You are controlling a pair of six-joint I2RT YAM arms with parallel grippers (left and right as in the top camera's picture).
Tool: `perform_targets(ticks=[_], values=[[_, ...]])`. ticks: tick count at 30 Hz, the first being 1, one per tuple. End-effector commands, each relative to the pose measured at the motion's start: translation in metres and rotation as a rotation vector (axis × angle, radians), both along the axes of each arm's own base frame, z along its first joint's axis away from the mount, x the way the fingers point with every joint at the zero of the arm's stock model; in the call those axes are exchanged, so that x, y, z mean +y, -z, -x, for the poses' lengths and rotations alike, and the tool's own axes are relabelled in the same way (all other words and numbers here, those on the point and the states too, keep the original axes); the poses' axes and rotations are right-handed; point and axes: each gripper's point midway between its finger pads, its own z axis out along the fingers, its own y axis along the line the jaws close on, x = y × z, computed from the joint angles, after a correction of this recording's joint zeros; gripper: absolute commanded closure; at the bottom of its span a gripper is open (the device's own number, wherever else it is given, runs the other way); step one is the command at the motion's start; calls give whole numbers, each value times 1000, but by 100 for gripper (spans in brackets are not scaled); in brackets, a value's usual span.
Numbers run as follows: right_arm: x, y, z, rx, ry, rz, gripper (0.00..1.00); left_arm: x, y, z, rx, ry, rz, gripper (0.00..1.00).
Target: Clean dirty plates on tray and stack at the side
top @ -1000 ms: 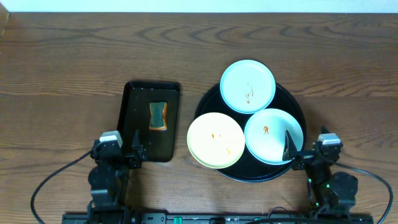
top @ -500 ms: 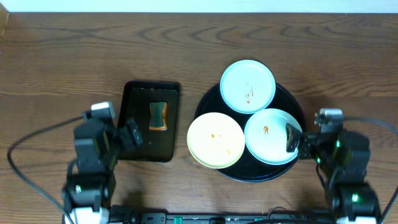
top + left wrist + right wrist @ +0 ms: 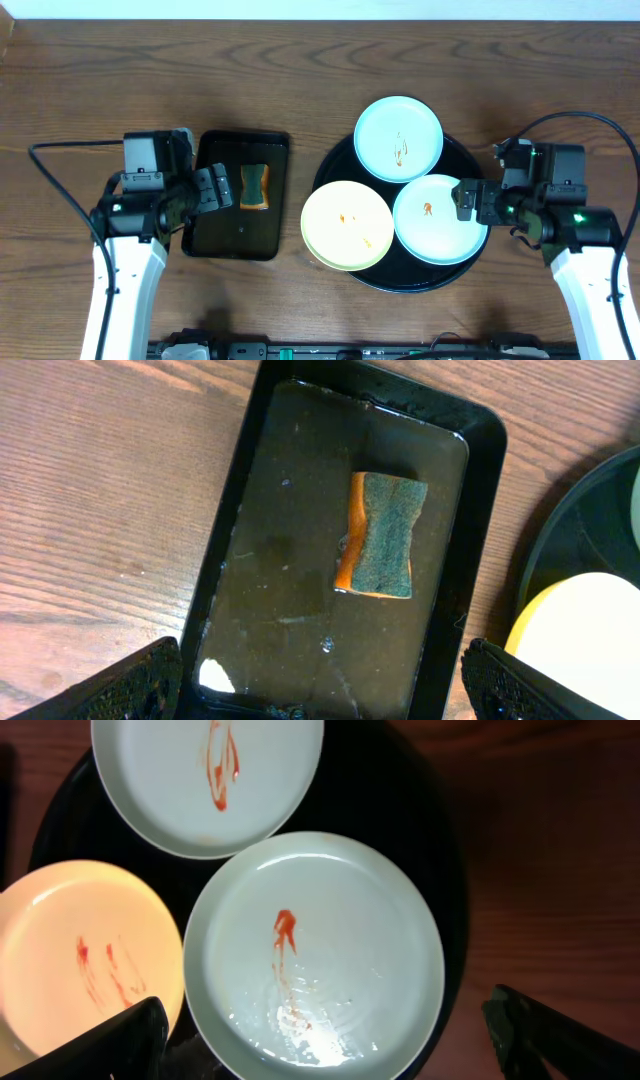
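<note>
1. The sponge (image 3: 255,187) lies in the small tray (image 3: 235,238) on the left side of the table. It is just past the left gripper (image 3: 218,188) and well apart from the right one, so picking it up is likely the left arm's job.
2. In the left wrist view the sponge (image 3: 381,535) sits ahead of the fingers and a little right of the middle of their gap. Its long axis runs away from the camera, slightly tilted, so the jaws would close across its narrow width.
3. The left gripper (image 3: 320,695) is spread wide and holds nothing. Its arm reaches in from the tray's left edge, above the tray and not touching the sponge.
4. Three smeared plates sit on the round tray (image 3: 470,160): the far plate (image 3: 399,138), the near plate (image 3: 438,219) and the yellow plate (image 3: 346,225), which overhangs the tray's left rim.
5. The right gripper (image 3: 470,202) hangs over the near plate's right edge. It is also wide open and empty, with that plate (image 3: 315,955) centred ahead of its fingers.
6. No plate is stacked at the side yet, so the cleaning looks unstarted.
</note>
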Motion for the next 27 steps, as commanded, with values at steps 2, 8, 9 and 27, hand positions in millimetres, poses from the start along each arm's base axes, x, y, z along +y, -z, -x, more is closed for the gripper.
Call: perform_targets(ticks=[2, 8, 9, 27], values=[[4, -12, -6, -32, -5, -30, 1, -3, -15, -12, -66, 6, 24, 10], [4, -12, -6, -35, -5, -30, 1, -4, -35, -48, -223, 20, 24, 10], [4, -12, -6, -36, -5, -30, 1, -6, -35, -52, -232, 30, 21, 10], [4, -12, -6, -35, -5, -30, 1, -55, 110, -60, 169, 219, -85, 39]])
